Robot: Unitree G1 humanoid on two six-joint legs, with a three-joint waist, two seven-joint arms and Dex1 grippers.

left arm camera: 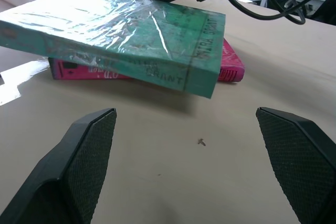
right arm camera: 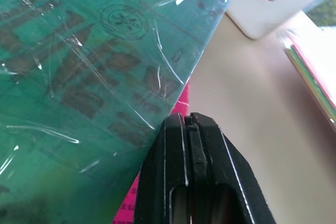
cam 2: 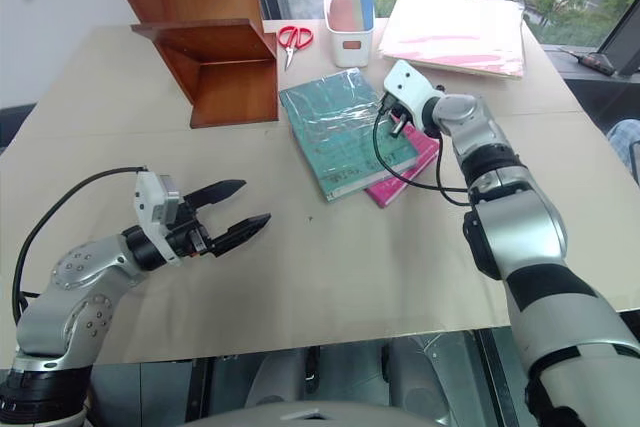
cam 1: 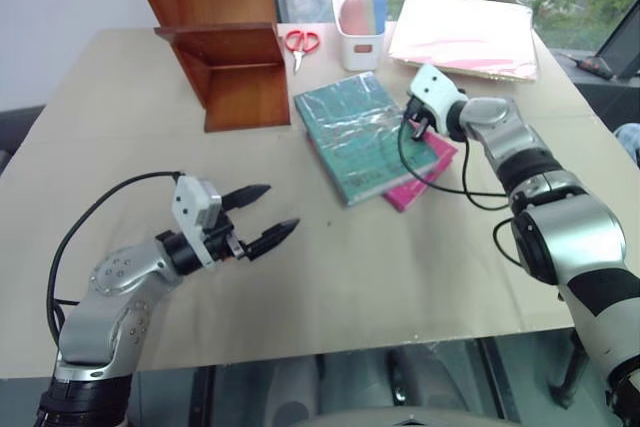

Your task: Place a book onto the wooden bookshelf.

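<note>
The teal book point(cam 1: 352, 135), wrapped in crinkled clear plastic, lies flat mid-table, partly on top of a smaller magenta book point(cam 1: 428, 169). My right gripper point(cam 1: 413, 128) is shut, its tips against the teal book's right edge point(right arm camera: 157, 77) and over the magenta book, with nothing between the fingers point(right arm camera: 176, 145). My left gripper point(cam 1: 268, 211) hovers open over bare table, nearer than the books and to their left, and points toward the teal book's spine point(left arm camera: 202, 56). The wooden bookshelf point(cam 1: 225, 57) stands at the far left of the table, its open compartments facing forward.
A white pen holder point(cam 1: 358, 9) and red scissors point(cam 1: 301, 43) sit just behind the book, beside the shelf. A stack of pink folders point(cam 1: 465, 32) lies at the far right. The right arm's black cable point(cam 1: 430, 182) loops over the magenta book.
</note>
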